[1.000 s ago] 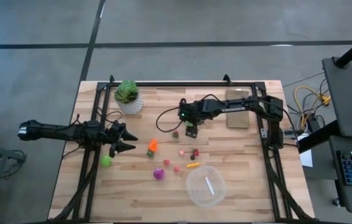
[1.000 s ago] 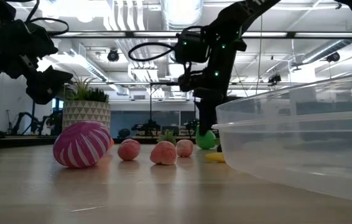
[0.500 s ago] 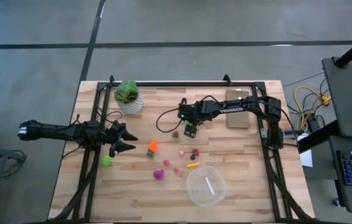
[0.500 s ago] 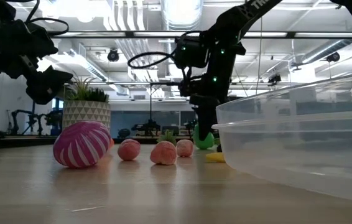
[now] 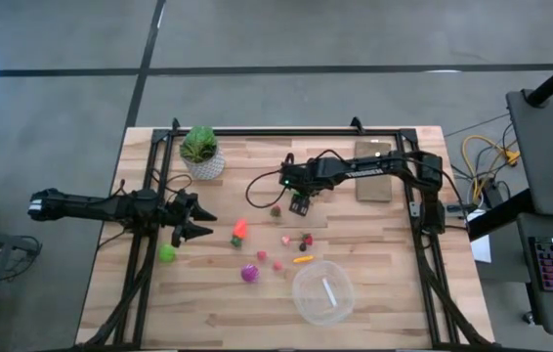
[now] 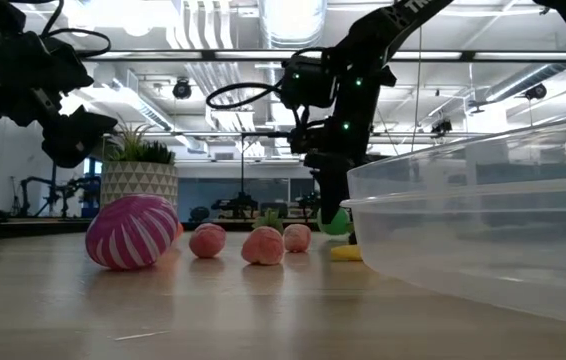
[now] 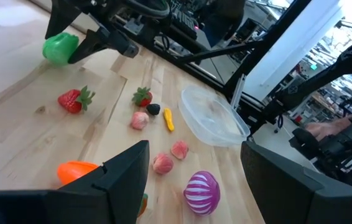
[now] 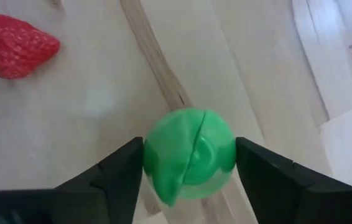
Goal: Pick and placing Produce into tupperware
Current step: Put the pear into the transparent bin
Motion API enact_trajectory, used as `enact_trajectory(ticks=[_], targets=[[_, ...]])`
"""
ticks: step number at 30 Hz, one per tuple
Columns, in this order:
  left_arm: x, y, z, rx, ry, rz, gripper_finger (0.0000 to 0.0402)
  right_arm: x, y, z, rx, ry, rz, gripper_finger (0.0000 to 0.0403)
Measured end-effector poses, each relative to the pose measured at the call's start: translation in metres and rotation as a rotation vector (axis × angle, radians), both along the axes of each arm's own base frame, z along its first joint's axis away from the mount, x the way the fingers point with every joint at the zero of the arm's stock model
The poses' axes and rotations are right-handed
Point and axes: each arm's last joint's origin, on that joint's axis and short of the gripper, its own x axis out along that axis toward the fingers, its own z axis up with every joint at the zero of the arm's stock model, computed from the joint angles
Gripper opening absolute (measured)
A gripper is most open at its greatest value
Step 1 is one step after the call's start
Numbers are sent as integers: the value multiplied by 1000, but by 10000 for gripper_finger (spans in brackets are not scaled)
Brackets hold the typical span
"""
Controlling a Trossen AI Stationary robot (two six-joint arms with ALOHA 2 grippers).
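The produce lies scattered mid-table: an orange carrot (image 5: pixel 238 230), a green ball (image 5: pixel 166 253), a magenta striped piece (image 5: pixel 249 273), a yellow stick (image 5: pixel 303 259) and small red and pink bits (image 5: pixel 286 240). The clear round tupperware (image 5: pixel 323 291) stands near the front edge. My right gripper (image 5: pixel 299 204) is shut on a green round piece (image 8: pixel 189 162) near the table's middle, next to a strawberry (image 8: pixel 14 45). My left gripper (image 5: pixel 198 223) is open and empty, hovering left of the carrot. My right gripper pinches the green round piece between its two fingers (image 8: pixel 123 177), which sit on opposite sides (image 8: pixel 151 158) of it. The fingers come from above, pointing down. Whether the piece is clear of the table, I cannot tell.
A potted plant (image 5: pixel 199 150) stands at the far left and a flat tan board (image 5: pixel 374 171) at the far right, under the right arm. Black frame rails (image 5: pixel 140 264) run along the table's sides. Bare wood lies at the front left.
My right gripper has closed on the green piece, and has barely moved.
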Motion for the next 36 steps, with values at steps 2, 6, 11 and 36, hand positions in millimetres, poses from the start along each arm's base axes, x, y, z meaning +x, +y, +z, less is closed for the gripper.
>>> enact_trajectory(ticks=[2, 6, 11, 36], targets=[[0, 0, 0, 0, -1, 0, 240, 0, 0, 0, 3, 1, -7, 218], [0, 0, 0, 0, -1, 0, 240, -1, 1, 1, 8, 6, -11, 212], [0, 0, 0, -1, -2, -4, 240, -13, 12, 22, 29, 47, -42, 219], [0, 0, 1, -2, -6, -10, 240, -64, 224, 72, 264, 9, -244, 221]])
